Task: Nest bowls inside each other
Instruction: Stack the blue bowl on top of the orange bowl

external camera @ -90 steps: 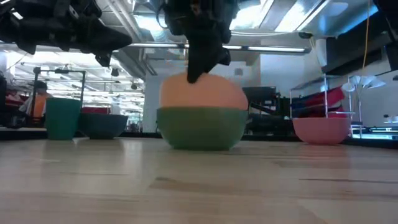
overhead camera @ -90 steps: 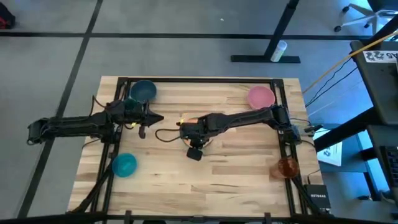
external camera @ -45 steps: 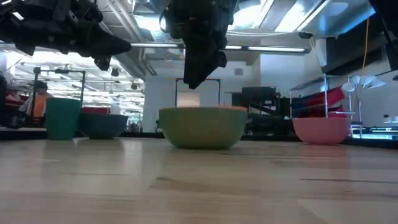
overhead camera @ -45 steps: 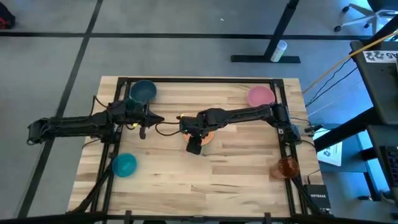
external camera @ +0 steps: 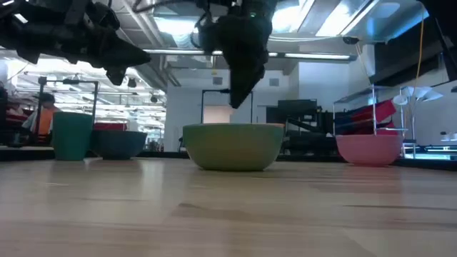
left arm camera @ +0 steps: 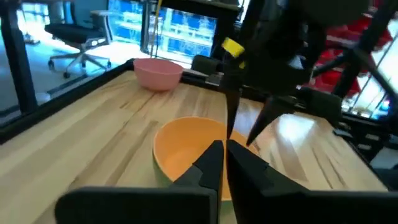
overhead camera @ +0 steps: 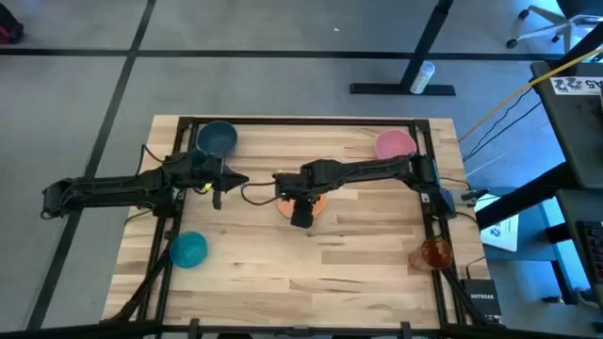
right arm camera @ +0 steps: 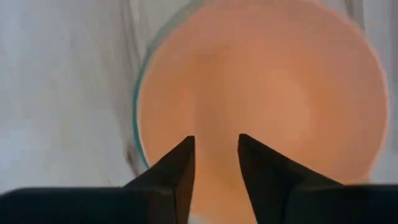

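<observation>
At table centre, orange bowl (left arm camera: 186, 146) now seated in green bowl (external camera: 232, 146) (one nesting done); right gripper (right arm camera: 214, 158), fingers narrowly parted and empty, has lifted clear.

orange bowl (right arm camera: 267, 93): rim cut off by frame edge | teal-green bowl (right arm camera: 138, 118): only a sliver shows

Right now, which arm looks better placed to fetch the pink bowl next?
Probably the right arm. The pink bowl sits at the far corner on that arm's side. The right gripper is open and empty above the orange bowl. The left gripper is shut and farther from the pink bowl.
</observation>
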